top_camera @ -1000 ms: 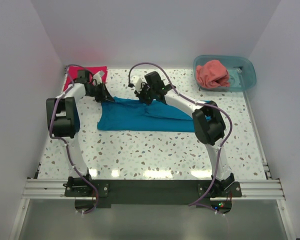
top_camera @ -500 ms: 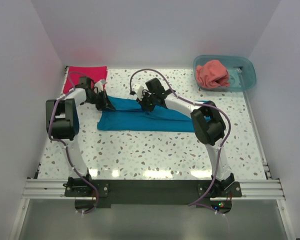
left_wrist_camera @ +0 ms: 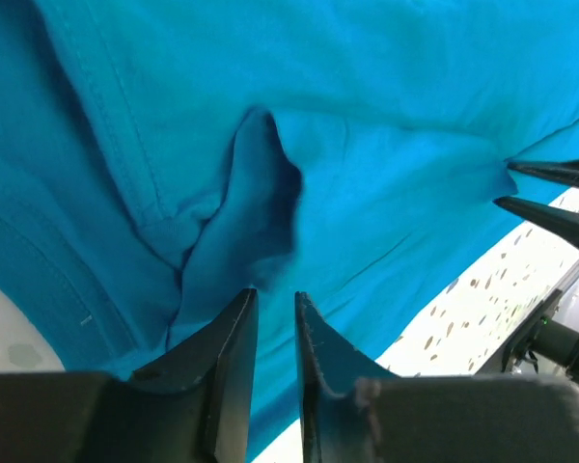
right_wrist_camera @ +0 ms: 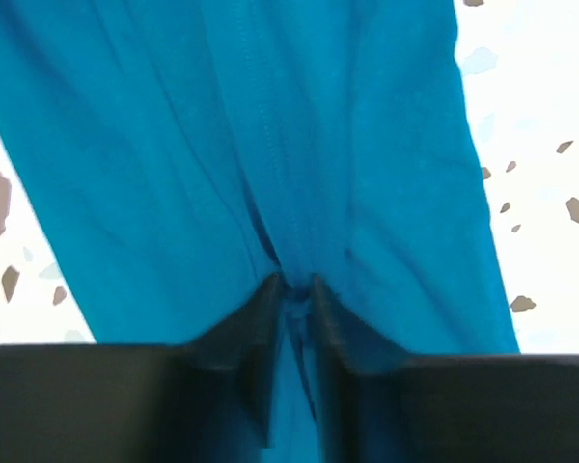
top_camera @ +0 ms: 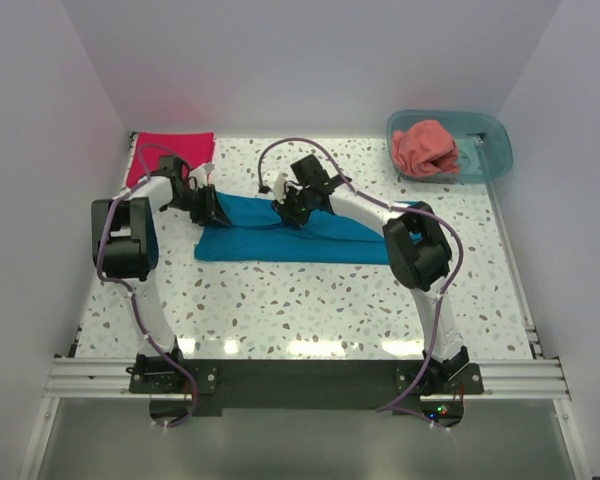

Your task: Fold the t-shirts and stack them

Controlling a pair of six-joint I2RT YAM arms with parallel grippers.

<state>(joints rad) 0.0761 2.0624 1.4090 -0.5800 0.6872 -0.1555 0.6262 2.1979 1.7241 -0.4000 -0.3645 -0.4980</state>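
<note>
**Both grippers let go of the teal shirt's folded-over edge**

We see the teal shirt (top_camera: 280, 243) spread across mid-table, its long side running left to right. The left gripper (top_camera: 214, 210) is opening on a pucker of cloth at the far-left corner. The right gripper (top_camera: 287, 215) is opening on a ridge midway along the folded-over edge. The red shirt (top_camera: 170, 152) lies folded just beyond the left gripper. The coral shirt (top_camera: 425, 148) sits in the tub (top_camera: 492, 150), well apart. Open table (top_camera: 310, 310) runs from the teal shirt's near edge to the arm bases.

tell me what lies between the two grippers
Only the teal-blue t-shirt, spanning from the left gripper to the right gripper; the top external view shows it.
</note>
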